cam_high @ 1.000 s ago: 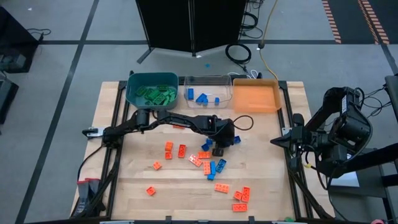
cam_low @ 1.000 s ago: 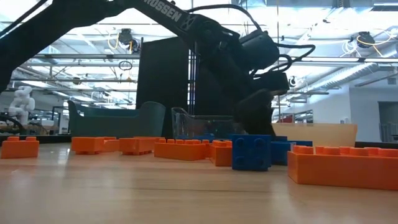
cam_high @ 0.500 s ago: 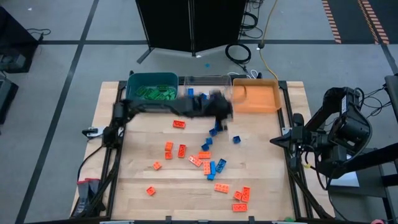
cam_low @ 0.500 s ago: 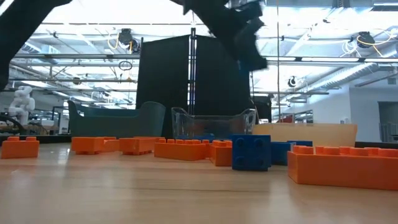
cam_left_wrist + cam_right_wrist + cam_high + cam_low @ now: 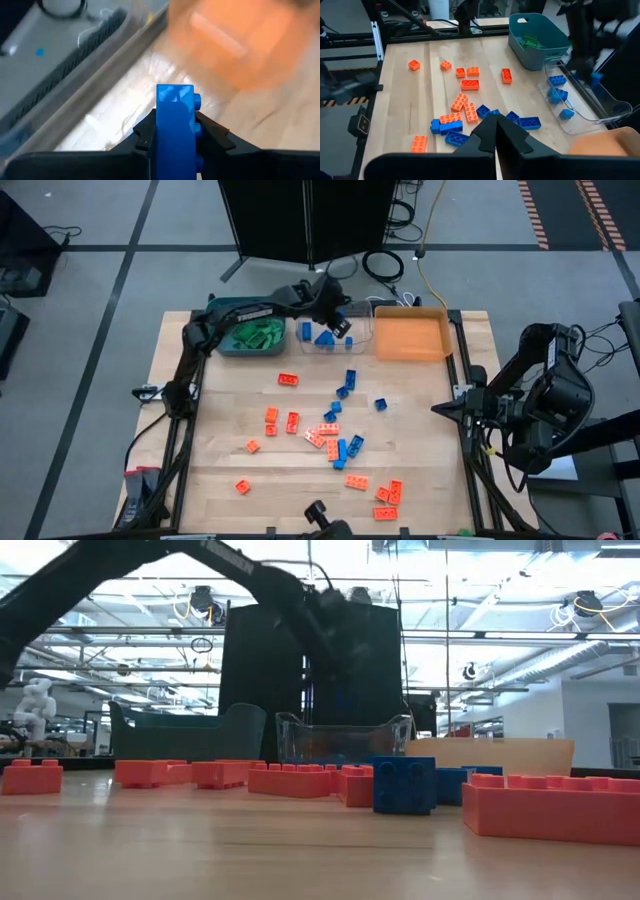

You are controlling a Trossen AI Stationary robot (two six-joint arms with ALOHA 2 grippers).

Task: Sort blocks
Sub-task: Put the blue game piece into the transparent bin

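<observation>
left tool (image 5: 174, 131) grips a blue block (image 5: 174, 125) above the clear bin (image 5: 335, 332); right tool (image 5: 495, 134) closed, beside the tabletop (image 5: 420, 440).

Blue block (image 5: 174, 131) up on end, pinched in left end effector (image 5: 175, 131) over clear bin (image 5: 333, 323). Green blocks (image 5: 255, 333) piled in teal bin (image 5: 222, 308). Few blue blocks (image 5: 325, 337) in clear bin. Orange & blue blocks (image 5: 330, 435) scattered mid-counter (image 5: 420, 430), mostly flat, studs up.
</observation>
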